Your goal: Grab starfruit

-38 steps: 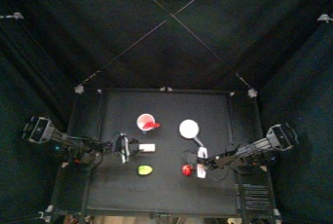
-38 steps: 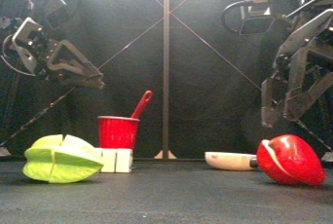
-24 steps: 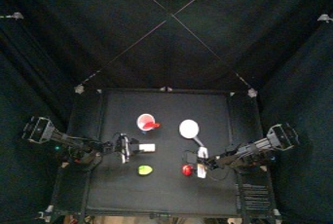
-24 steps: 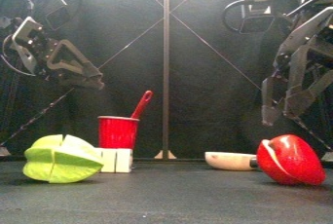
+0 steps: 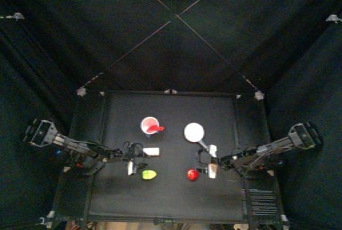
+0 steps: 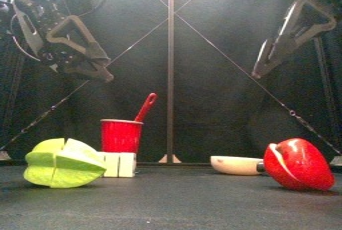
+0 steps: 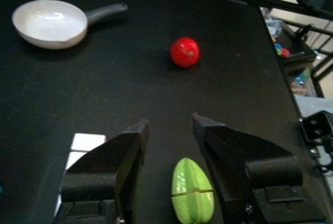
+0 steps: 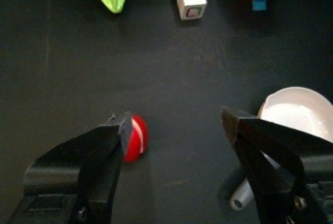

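The starfruit (image 6: 64, 163) is a yellow-green ridged lump lying on the table at front left, and the top view shows the starfruit (image 5: 147, 174) a little in front of the table's middle. My left gripper (image 7: 169, 123) stands open in the air above it. In the left wrist view the starfruit (image 7: 192, 190) shows between the two jaws, untouched. My right gripper (image 8: 174, 119) is open too, raised over the red lump (image 8: 135, 137) at front right, with nothing between its jaws.
A red cup (image 6: 122, 134) with a spoon stands behind the starfruit, with a white block (image 6: 120, 164) beside it. A white pan (image 6: 238, 163) lies mid-right and the red lump (image 6: 299, 164) at front right. Black curtains close in the table.
Only the right arm has risen. The right gripper has lifted away from the red lump. The things on the table have not moved.
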